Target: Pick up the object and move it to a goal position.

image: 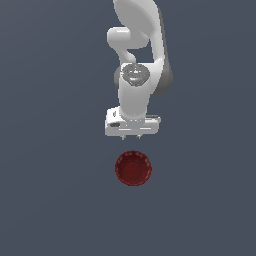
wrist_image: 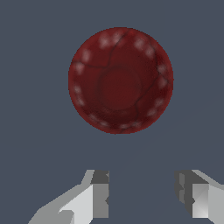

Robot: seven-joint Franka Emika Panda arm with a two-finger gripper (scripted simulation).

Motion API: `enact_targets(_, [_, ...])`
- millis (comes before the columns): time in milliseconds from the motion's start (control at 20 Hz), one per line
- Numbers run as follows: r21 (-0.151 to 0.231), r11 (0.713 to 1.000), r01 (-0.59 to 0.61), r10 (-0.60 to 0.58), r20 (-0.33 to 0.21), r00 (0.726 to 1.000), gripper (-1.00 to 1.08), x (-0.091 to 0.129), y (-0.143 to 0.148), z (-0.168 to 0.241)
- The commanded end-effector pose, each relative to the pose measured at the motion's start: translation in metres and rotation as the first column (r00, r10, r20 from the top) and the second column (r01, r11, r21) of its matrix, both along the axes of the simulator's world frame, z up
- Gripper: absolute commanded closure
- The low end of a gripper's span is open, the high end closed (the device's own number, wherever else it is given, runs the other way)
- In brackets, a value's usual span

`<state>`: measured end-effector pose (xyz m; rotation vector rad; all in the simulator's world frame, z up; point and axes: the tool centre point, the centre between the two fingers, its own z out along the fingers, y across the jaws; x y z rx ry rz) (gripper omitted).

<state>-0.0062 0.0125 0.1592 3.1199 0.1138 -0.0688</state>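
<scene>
The object is a small dark red round bowl (image: 133, 168) with a scalloped rim, lying on the dark grey surface below the arm in the exterior view. In the wrist view the bowl (wrist_image: 120, 80) shows its glossy inside, seen from above. My gripper (image: 131, 136) hangs above the surface just behind the bowl, apart from it. In the wrist view the gripper (wrist_image: 142, 197) is open and empty, with its two fingers (wrist_image: 100, 194) spread wide and the bowl lying beyond the fingertips, not between them.
The white arm (image: 137, 60) rises behind the gripper in the exterior view. The flat dark grey surface (image: 50, 190) spreads all around the bowl. No other objects show.
</scene>
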Motion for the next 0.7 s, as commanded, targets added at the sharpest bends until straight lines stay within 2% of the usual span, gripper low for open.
enact_targets(0, [-0.016,1.000,-0.023,0.023,-0.002,1.000,-0.20,0.000,0.001,-0.003])
enact_targets(350, [-0.096,0.986,-0.139,0.139,-0.013,0.990,-0.20,0.003,0.005,-0.018])
enact_targets(500, [-0.143,0.967,-0.211,0.210,-0.024,0.978,-0.20,0.005,0.009,-0.027])
enact_targets(650, [-0.194,0.936,-0.293,0.291,-0.041,0.956,-0.20,0.007,0.013,-0.037])
